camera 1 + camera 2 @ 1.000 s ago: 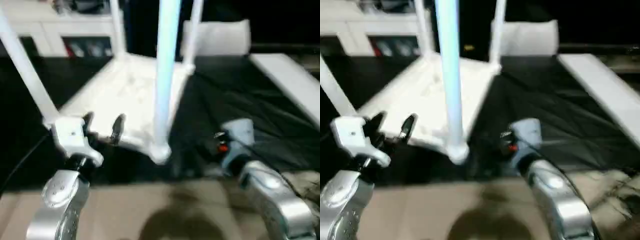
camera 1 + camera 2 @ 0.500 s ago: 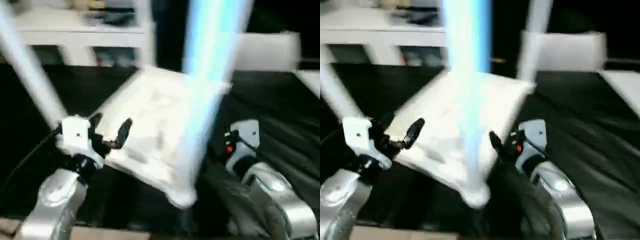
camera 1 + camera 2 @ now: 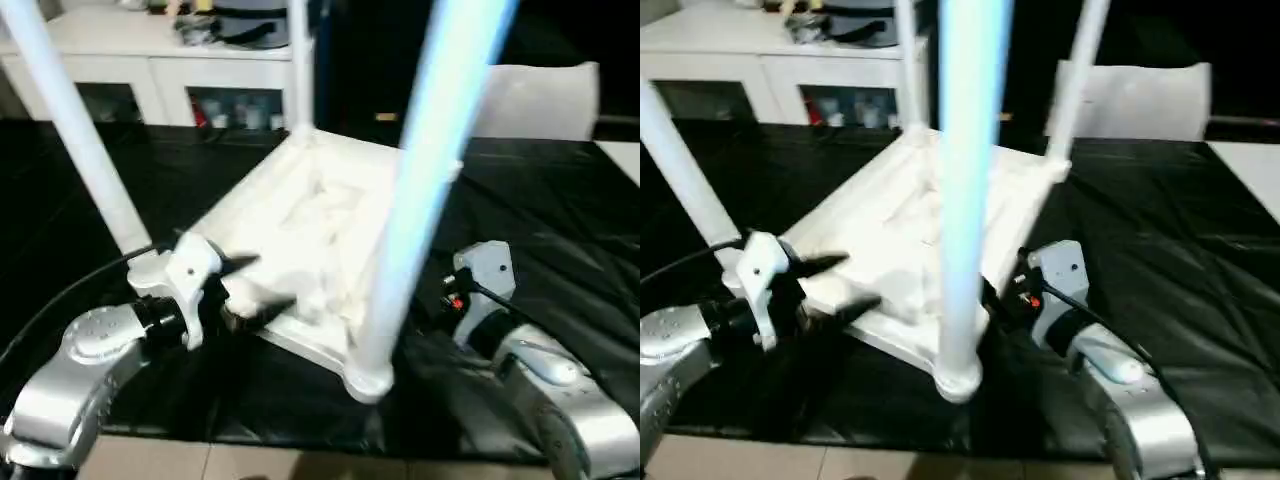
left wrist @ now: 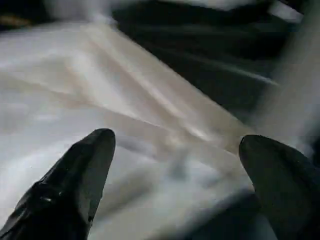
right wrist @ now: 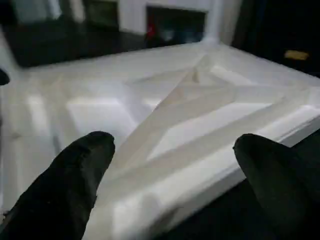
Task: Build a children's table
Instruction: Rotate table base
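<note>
Black sheeting point(image 3: 560, 250) covers the work surface, with white cabinets point(image 3: 150, 60) across the upper left of the frame and a white chair back point(image 3: 535, 100) at the upper right. At centre lies the children's table point(image 3: 310, 230) upside down — its ribbed underside facing up and its white tube legs rising from the corner sockets. The nearest leg point(image 3: 415, 200) stands in the near corner socket point(image 3: 368, 380) and runs off the top of the frame; another leg point(image 3: 75, 130) slants up at the left, and the far legs point(image 3: 1080, 70) stand behind. The left gripper point(image 3: 255, 285), at lower left, points at the tabletop's near-left edge with its black fingers point(image 4: 75, 175) spread wide — holding nothing. The right gripper point(image 5: 172, 165), at lower right, faces the tabletop's near-right edge, its fingers point(image 5: 70, 185) likewise spread apart and empty.
</note>
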